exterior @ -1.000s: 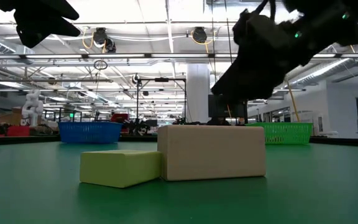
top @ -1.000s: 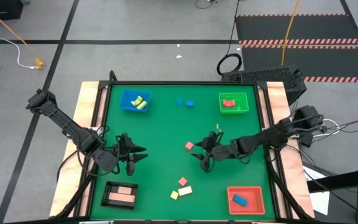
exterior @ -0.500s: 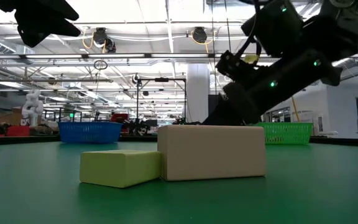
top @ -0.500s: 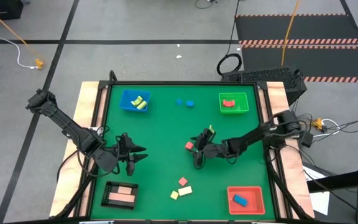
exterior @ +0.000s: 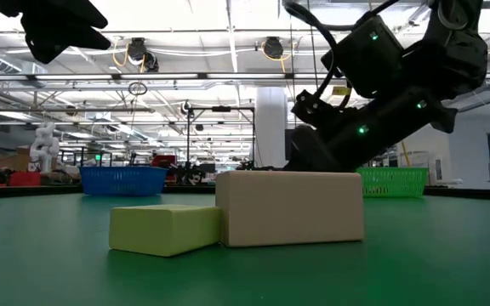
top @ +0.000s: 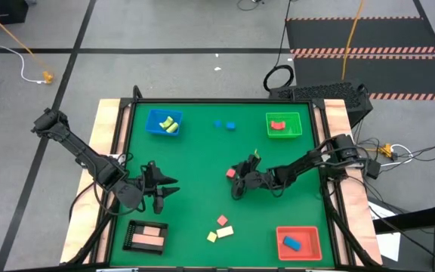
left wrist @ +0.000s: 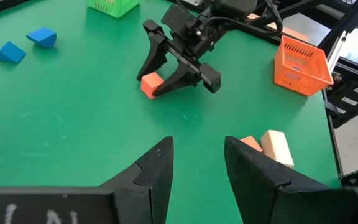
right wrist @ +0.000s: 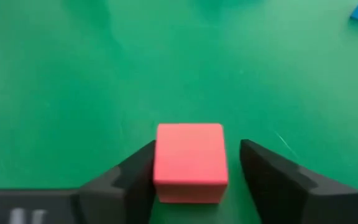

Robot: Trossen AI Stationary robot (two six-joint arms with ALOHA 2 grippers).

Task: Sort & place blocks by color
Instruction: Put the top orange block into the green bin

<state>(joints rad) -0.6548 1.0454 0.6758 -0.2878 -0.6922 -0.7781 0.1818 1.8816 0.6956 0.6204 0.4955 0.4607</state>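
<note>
Red cube (right wrist: 189, 162): small solid block, flat matte faces, crisp edges, lying on the green mat (top: 195, 151) near mid-table, well apart from the trays. Judged light, rigid and not fragile; smooth sides may slip under a skewed pinch, so best taken square across two opposite faces, low on the body. Right gripper (top: 236, 183): down at the mat with its fingers astride the cube, one finger touching or nearly touching a side, the other a little clear of it; partly open, nothing gripped yet. Left gripper (top: 166, 187): waits above the mat on the left, fingers (left wrist: 154, 171) parted with nothing between them. Other blocks: cream bar (exterior: 289, 208) touching a yellow-green block (exterior: 166, 228) near the front edge, both matte and blocky; two blue pieces (top: 224, 125) toward the back. Trays: blue (top: 152, 115), green (top: 269, 118) and red (top: 280, 231), mesh-walled plastic; a black one (top: 132, 233) holding pale bars.
</note>
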